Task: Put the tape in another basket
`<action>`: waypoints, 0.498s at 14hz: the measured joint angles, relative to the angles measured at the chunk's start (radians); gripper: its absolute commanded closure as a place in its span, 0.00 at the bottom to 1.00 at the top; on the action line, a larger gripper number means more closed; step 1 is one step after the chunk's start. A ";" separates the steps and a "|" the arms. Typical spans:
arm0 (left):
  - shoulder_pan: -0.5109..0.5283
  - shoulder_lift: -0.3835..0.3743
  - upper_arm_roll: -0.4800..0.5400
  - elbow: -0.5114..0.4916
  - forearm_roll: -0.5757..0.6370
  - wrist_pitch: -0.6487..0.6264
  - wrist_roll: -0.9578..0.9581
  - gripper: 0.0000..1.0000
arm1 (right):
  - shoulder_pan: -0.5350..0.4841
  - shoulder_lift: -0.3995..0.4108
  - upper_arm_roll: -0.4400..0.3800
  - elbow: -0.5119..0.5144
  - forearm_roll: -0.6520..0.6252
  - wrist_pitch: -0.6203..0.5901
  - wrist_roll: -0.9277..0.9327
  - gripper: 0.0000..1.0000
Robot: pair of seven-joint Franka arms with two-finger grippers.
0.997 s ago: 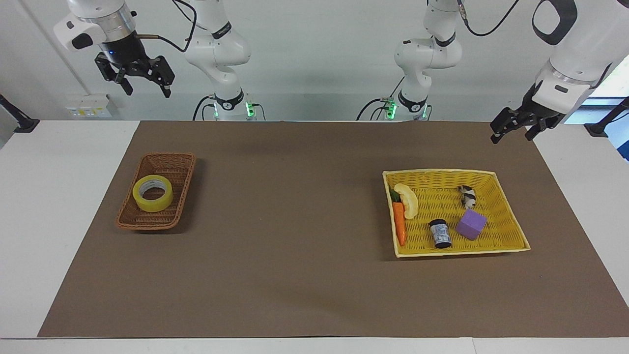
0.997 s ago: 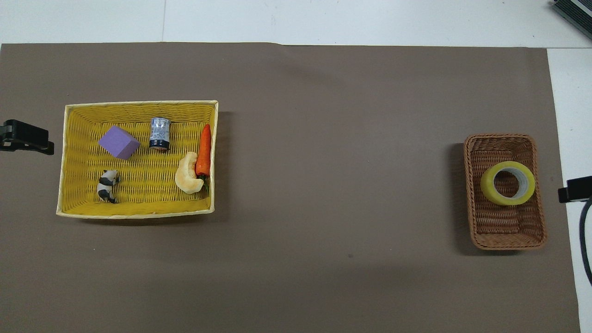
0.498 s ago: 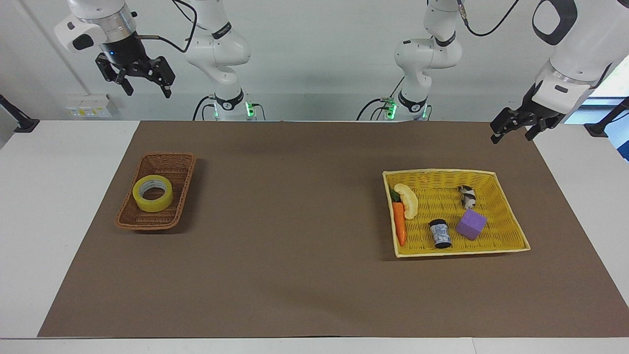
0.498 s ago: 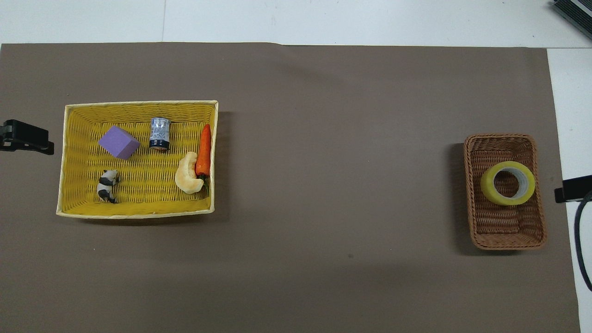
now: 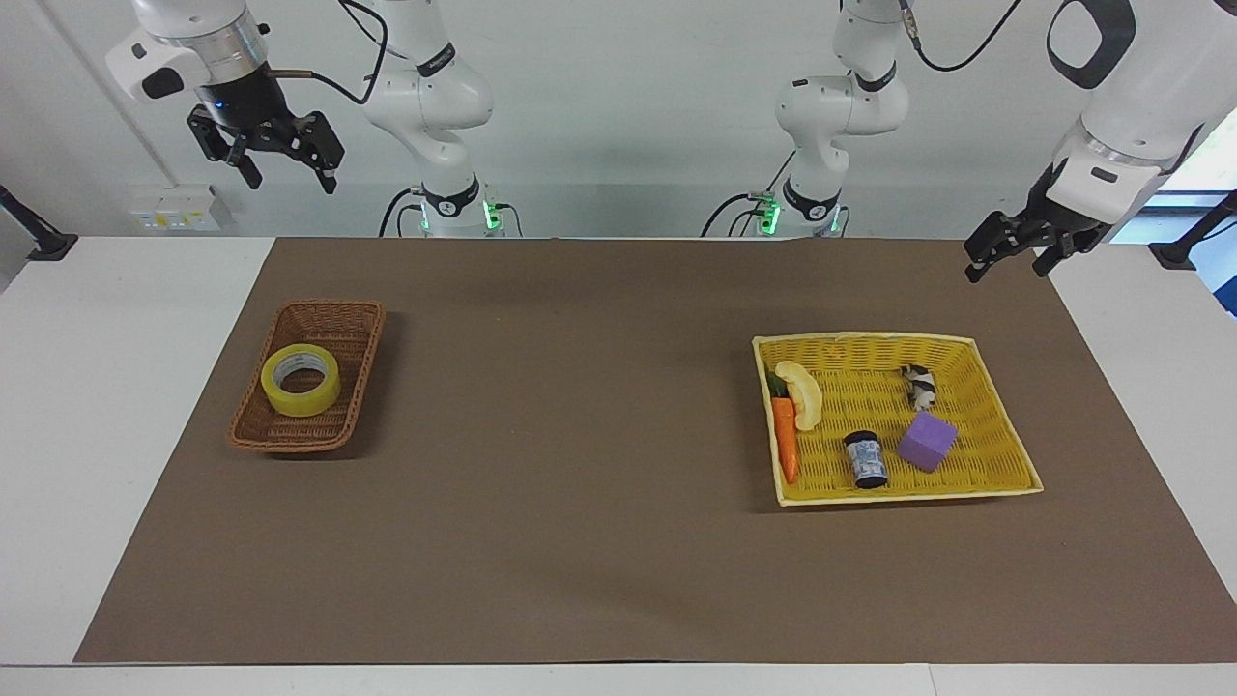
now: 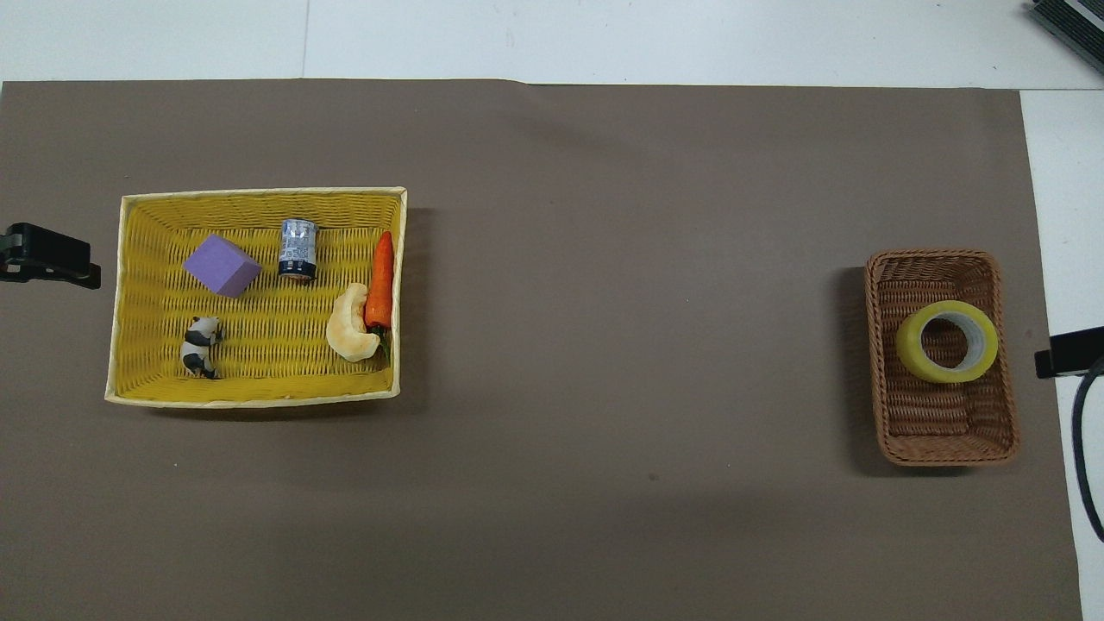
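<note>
Right gripper: we are seeing it hanging high over the table's edge at the right arm's end, fingers spread, holding nothing
Tape: we are finding it lying flat in the brown wicker basket, hole facing up
Mat: we are seeing it lying brown under both baskets
Yellow basket: we are noting it holding a carrot, a pale curved piece, a small jar, a purple cube and a panda figure
Left gripper: we are watching it hovering over the mat's side edge at the left arm's end, fingers spread, empty
</note>
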 measured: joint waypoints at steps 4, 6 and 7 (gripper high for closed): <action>0.000 0.000 0.000 0.000 0.000 0.000 0.000 0.00 | 0.000 0.000 0.000 -0.003 0.000 0.009 -0.006 0.00; 0.000 0.000 0.000 0.000 0.000 0.000 0.000 0.00 | 0.000 0.000 0.000 -0.004 0.000 0.012 -0.014 0.00; 0.000 0.000 0.000 0.000 0.000 0.000 0.000 0.00 | 0.000 0.000 0.000 -0.005 0.000 0.013 -0.014 0.00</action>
